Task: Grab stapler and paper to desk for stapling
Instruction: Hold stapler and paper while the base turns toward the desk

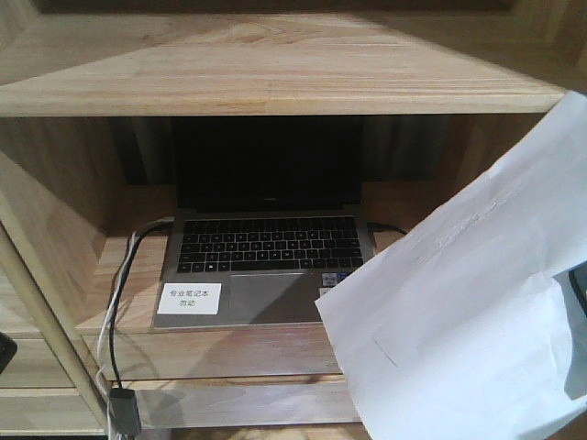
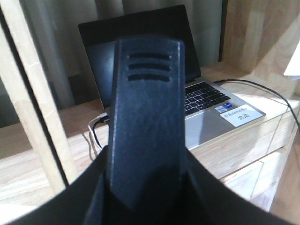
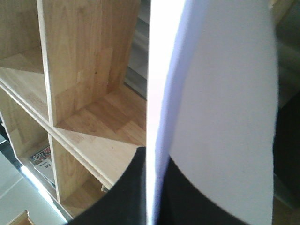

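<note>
the left gripper (image 2: 149, 199) is clamped on the stapler (image 2: 146, 103), whose black ridged body stands up between the jaws, in front of the laptop (image 2: 187, 93) and clear of the wood. the right gripper (image 3: 152, 199) is closed on the lower edge of the paper (image 3: 220, 93), seen edge-on at the wrist. from the front view the paper (image 1: 459, 312) hangs tilted in the air to the right of the laptop, covering its near right corner. so both things look grasped and the carrying step is in hand, with neither yet on the desk (image 1: 145, 275). the next move, i judge, calls for carrying both away from the shelf to the desk and laying the sheet flat there without folding it, then bringing the stapler to its edge.
</note>
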You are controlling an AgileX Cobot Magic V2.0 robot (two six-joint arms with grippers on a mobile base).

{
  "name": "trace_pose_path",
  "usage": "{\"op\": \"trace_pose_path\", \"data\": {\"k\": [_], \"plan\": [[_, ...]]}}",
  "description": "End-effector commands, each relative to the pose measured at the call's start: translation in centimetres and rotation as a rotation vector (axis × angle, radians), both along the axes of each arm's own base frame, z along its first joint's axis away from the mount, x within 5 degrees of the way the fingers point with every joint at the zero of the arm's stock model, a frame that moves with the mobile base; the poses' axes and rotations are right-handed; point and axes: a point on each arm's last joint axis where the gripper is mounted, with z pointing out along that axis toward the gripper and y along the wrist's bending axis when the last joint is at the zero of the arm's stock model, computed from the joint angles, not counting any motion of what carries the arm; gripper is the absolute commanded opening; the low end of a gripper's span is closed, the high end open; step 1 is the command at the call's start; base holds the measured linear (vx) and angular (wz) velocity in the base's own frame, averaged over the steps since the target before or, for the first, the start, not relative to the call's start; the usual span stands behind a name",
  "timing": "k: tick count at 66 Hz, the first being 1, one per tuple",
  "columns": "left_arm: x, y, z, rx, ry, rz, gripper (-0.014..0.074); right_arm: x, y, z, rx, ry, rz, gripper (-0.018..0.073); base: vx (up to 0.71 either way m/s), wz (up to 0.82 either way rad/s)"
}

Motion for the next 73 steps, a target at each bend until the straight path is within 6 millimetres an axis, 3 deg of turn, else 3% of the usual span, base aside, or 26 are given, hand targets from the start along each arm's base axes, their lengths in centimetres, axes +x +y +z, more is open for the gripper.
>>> {"op": "trace_pose_path", "data": {"k": [1, 73], "plan": [[0.00, -0.01, 1.97, -0.061, -0.122, -0.001, -0.0007, -0.27, -0.01, 0.19, 0.015, -0.044, 0.009, -0.0006, -0.02, 0.03], [0.00, -0.01, 1.97, -0.060, -0.121, -0.001, -0.0007, -0.27, -0.01, 0.21, 0.015, -0.045, 0.009, -0.0006, -0.13, 0.04]]}}
